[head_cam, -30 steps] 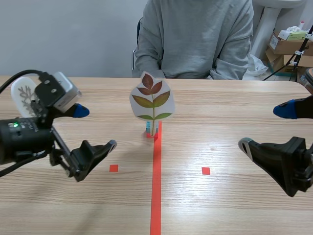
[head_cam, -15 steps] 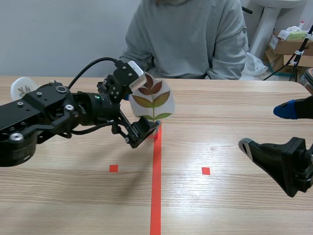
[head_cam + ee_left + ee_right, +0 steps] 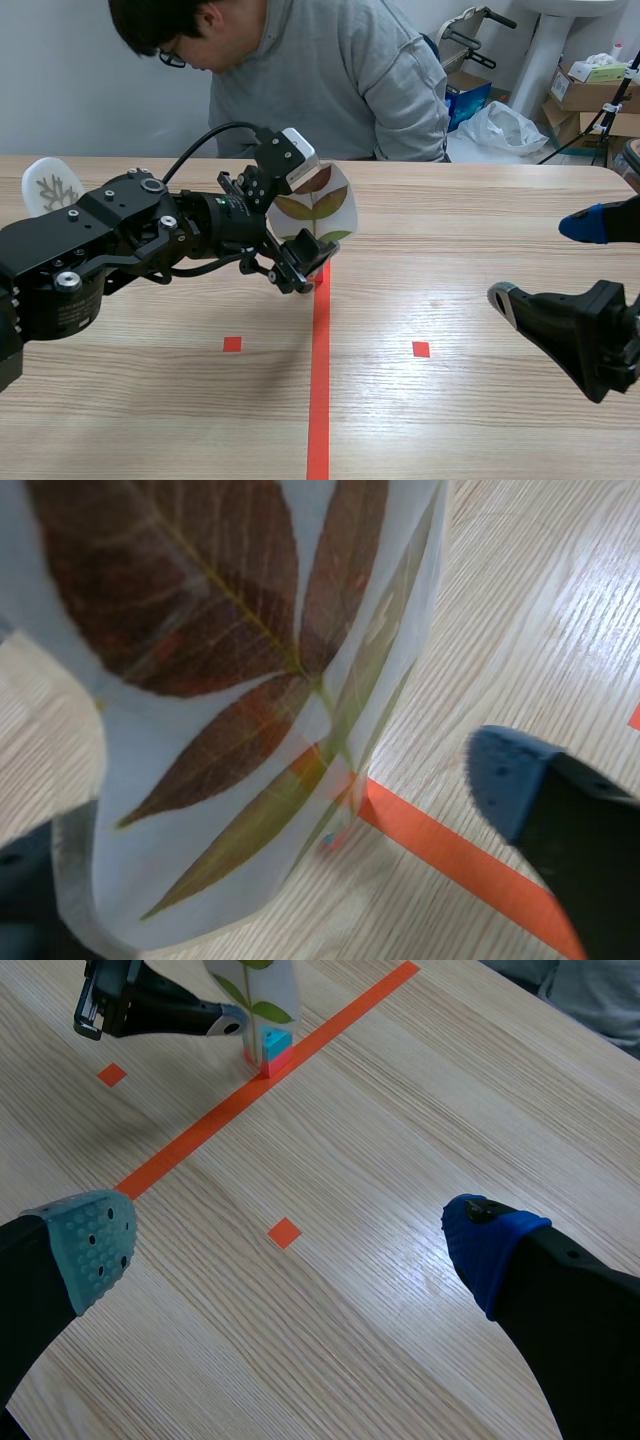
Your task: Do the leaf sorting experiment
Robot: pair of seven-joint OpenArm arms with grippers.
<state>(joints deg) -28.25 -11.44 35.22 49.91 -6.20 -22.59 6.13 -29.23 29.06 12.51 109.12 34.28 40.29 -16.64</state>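
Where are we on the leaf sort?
Done: maybe one item. A pale leaf card sits at the table's far left, but I can't tell if it was sorted. In hand: the left tool is open around the red-green leaf card, upright in its block stand on the tape line, not yet gripped. Left: grip, lift and place it. The right tool is open, away from it.

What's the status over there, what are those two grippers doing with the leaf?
Left gripper open, straddling the leaf card, upright on the red line. Right gripper open, empty, well clear. Nothing blocking the card.
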